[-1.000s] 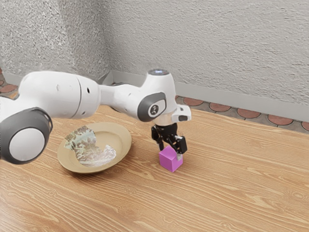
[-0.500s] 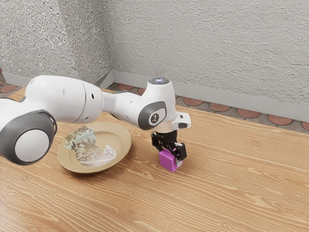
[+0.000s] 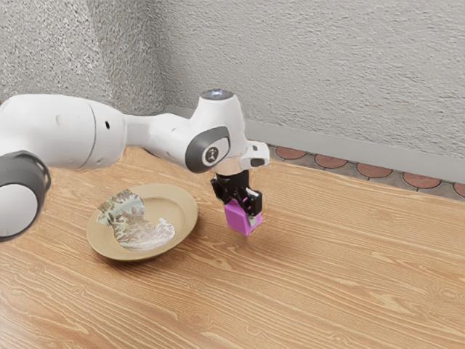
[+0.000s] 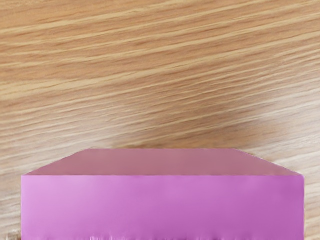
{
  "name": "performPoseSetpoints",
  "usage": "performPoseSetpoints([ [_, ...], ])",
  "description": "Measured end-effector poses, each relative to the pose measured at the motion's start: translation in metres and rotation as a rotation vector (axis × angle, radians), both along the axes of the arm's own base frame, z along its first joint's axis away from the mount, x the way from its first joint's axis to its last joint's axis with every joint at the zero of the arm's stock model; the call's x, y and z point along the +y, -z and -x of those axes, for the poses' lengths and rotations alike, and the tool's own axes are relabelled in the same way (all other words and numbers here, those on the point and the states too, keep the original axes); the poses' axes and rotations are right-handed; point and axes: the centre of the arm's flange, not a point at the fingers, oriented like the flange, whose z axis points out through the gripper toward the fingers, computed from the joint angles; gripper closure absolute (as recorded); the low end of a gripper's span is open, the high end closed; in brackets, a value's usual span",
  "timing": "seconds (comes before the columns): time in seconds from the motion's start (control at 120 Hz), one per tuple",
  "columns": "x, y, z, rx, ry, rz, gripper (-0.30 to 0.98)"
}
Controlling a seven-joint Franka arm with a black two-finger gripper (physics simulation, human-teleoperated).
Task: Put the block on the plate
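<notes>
Step in hand: While the block (image 3: 236, 218) is held just clear of the tabletop (image 3: 349, 276), the carry toward the plate (image 3: 174, 207) is judged to be at its start; the grasp appears made, the placing not yet done.
Block: pinched at the claw's tips, above the wood; placed near the plate but apart from it, outside its rim. Also seen large under the hand in the wrist view.
Claw (image 3: 242, 209): closed on the block from two sides, pointed downward.
Plate: found at about nine o'clock from the block in the exterior view. A mottled, pale patch (image 3: 131, 218) is seen on it, mostly from six round to eleven o'clock; its nature cannot be told.
Next move: a shift toward nine o'clock in the exterior view is called for, with enough lift for the near rim to be cleared, then a lowering over the dish and a release.
Risk: the rim could be clipped if the block is carried too low; a slight tip may result if it is set down on the sloping edge.
Arm (image 3: 62, 131): brought in from nine o'clock in the exterior view, its forearm roughly level, the wrist bent so that the hand is hung nearly upright above the wood.
</notes>
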Motion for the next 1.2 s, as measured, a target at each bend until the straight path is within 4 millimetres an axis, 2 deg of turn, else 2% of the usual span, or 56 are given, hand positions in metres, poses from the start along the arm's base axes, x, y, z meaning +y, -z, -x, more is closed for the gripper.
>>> performPoseSetpoints([
  [0.067, 0.026, -0.026, 0.015, -0.016, -0.039, -0.014, 0.28],
  [0.125, 0.058, -0.038, 0.026, -0.016, -0.09, -0.024, 0.27],
  [0.275, 0.141, -0.044, 0.059, 0.01, -0.223, -0.051, 0.27],
  [0.383, 0.185, -0.039, 0.079, 0.033, -0.304, -0.059, 0.27],
  [0.475, 0.216, -0.027, 0.078, 0.043, -0.357, -0.059, 0.26],
  [0.6, 0.243, -0.006, 0.055, 0.038, -0.387, -0.05, 0.26],
  [0.742, 0.25, -0.003, 0.048, 0.025, -0.388, -0.036, 0.17],
  [0.808, 0.25, -0.006, 0.048, 0.018, -0.383, -0.033, 0.12],
  [0.858, 0.25, -0.015, 0.049, 0.002, -0.379, -0.032, 0.1],
  [1.008, 0.235, -0.064, 0.051, -0.077, -0.375, 0.005, 0.05],
  [1.2, 0.207, -0.162, 0.074, -0.179, -0.323, -0.023, 0.02],
])
